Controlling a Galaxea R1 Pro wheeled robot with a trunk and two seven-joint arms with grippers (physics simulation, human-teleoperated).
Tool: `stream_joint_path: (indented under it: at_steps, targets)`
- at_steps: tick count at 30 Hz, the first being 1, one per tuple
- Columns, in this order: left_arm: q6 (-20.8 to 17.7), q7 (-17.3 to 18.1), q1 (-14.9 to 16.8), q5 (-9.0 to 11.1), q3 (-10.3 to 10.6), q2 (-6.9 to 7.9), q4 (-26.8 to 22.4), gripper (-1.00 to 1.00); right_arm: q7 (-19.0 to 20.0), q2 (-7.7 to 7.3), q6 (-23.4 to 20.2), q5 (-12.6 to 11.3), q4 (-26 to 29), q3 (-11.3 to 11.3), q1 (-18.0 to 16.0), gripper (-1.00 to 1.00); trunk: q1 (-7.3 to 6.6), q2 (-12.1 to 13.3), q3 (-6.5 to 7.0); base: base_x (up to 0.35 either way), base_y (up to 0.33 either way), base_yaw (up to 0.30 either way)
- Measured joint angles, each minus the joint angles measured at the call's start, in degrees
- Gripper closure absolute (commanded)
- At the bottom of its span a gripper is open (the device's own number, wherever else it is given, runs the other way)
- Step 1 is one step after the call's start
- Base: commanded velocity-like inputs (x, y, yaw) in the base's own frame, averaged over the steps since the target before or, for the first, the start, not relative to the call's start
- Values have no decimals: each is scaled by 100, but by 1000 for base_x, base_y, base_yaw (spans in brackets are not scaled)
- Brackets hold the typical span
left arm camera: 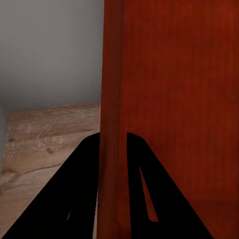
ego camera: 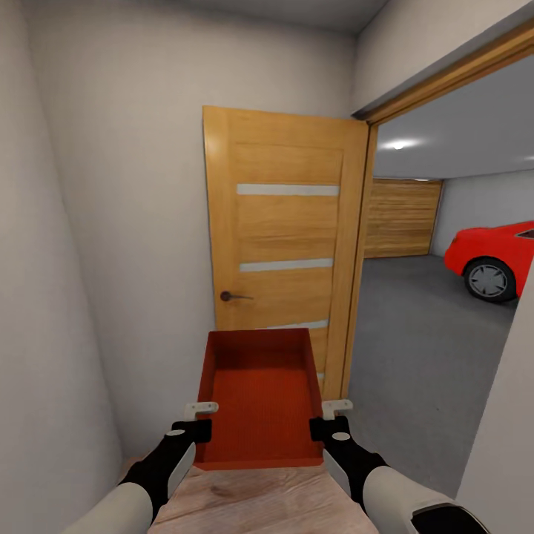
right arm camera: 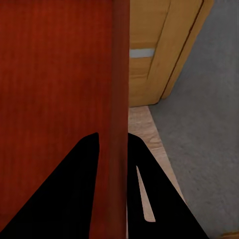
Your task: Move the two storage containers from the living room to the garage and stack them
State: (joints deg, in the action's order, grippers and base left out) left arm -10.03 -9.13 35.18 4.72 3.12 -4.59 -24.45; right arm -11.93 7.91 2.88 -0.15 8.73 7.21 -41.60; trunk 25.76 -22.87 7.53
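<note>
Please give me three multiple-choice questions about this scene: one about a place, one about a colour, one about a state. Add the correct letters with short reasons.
1. Where is the red car?
A. in the garage beyond the doorway
B. in the hallway
C. behind the wooden door

2. What colour is the storage container?
A. blue
B. red-orange
C. grey

3. How is the container held?
A. by the left gripper alone
B. it rests on the floor
C. by both grippers, one on each side wall

Answers: 1 A, it stands on the grey garage floor. 2 B, walls and base are red-orange. 3 C, left gripper and right gripper each clamp a wall.
</note>
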Motion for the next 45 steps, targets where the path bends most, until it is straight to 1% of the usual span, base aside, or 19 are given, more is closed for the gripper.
stream_joint_path:
  at_steps: [6,26,45]
  targets:
    - [8,-1,1,2,4,-1,1,100,-3,-2,10,-8,0,7,1,100,1,0,11,20,0,-116]
    - [12,-3,1,-2,2,-5,1,100,0,-5,21,-18,-2,12,1,100,1,0,77,0,0,-220]
    - [-3,-20,1,7,10,-13,4,100,14,-14,4,-17,-2,8,1,100,0,0,88,13,6,-271]
